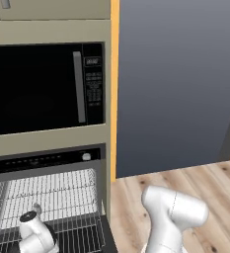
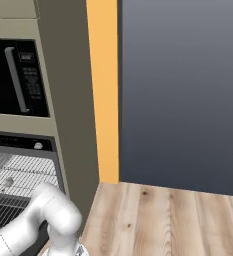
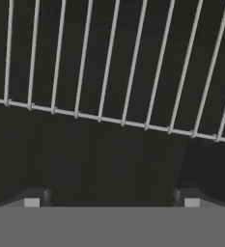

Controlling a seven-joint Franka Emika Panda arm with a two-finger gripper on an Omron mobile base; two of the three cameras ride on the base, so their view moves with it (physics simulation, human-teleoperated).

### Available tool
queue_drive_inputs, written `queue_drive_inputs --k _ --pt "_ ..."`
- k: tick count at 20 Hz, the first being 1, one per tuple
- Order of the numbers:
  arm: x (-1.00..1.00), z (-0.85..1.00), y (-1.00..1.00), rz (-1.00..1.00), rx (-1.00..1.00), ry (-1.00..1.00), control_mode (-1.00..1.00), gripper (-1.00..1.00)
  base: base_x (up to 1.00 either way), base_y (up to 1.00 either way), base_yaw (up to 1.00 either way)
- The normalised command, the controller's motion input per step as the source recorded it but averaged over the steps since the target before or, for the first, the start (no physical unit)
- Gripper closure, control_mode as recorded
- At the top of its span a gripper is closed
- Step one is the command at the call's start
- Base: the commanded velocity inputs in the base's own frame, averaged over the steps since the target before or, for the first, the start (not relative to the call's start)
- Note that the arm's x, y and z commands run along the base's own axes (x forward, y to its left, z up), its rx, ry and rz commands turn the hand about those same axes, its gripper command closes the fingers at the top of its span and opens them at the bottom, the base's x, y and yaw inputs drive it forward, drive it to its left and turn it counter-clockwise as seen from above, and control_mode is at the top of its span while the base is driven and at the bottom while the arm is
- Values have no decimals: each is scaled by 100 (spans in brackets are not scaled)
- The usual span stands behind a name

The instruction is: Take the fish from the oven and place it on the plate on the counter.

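The oven (image 1: pixel 47 163) stands open in the tall beige cabinet (image 1: pixel 52 29), below the microwave (image 1: pixel 42 86), with its black control strip and a small silver knob (image 1: pixel 86 156) across the top of the opening. Grey wire racks (image 1: pixel 52 197) fill the cavity in both base views. The arm (image 1: pixel 173 217) rises from the wood floor (image 1: pixel 205 188) at lower right of the left base view, and its white wrist section (image 1: pixel 35 232) sits low at the front of the racks, at the oven mouth. In the right base view the arm's elbow (image 2: pixel 55 212) bends in front of the oven's right edge, beside the cabinet side and an orange strip (image 2: pixel 103 90) bordering a dark grey wall panel (image 2: pixel 183 95). The hand view looks closely at a rack: parallel grey wires crossing one transverse bar (image 3: pixel 109 120), with dark oven surface beneath and behind. The tool (image 3: pixel 111 200) shows its two dark tips at the bottom of that view, set wide apart with nothing between them. The fish cannot be made out in these pictures; a small pale shape on the rack above the wrist (image 1: pixel 36 207) is too unclear to identify.
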Motion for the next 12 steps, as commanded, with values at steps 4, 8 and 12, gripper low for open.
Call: queue_drive_inputs --k 4,8,12 --pt "11 100 6 0 0 -9 -100 -100 0 0 0" --pt "36 92 -9 0 0 -11 -100 -100 0 0 0" --pt "69 50 -39 0 0 -11 -100 -100 0 0 0"
